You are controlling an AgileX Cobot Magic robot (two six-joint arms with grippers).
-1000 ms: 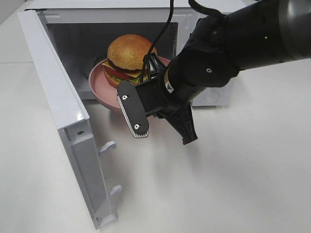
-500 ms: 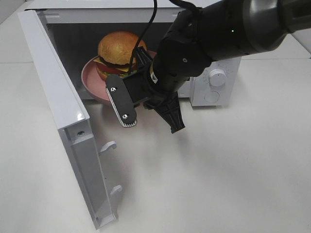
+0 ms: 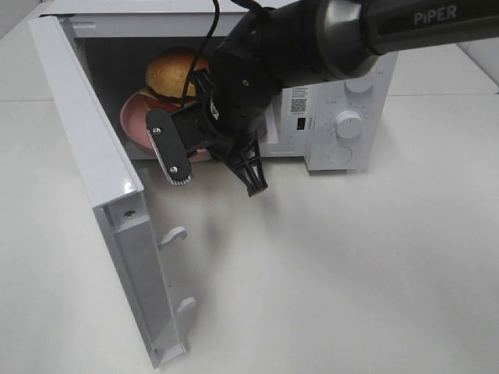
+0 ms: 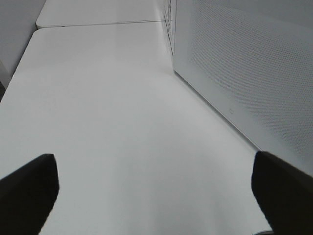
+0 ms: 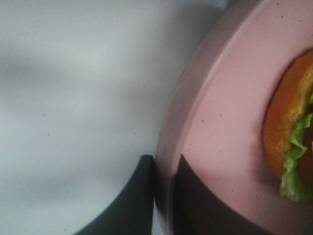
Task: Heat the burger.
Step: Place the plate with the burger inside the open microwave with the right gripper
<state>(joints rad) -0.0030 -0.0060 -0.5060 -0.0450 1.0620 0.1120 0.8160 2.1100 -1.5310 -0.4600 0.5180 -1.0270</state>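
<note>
While the right jaws clamp the rim of a flat pink round plate [image 5: 215, 98], the brown-bunned burger [image 3: 175, 70] on it sits inside the open white microwave [image 3: 366, 93]; loading looks nearly done. Next: release, withdraw, swing its white door [image 3: 86, 140] shut. Left jaws hang wide open over the white surface [image 4: 98, 98].

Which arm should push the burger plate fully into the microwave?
Right. The right gripper is shut on the pink plate's rim, burger aboard, at the open microwave's mouth. The left gripper is open, holding nothing, over the table.
</note>
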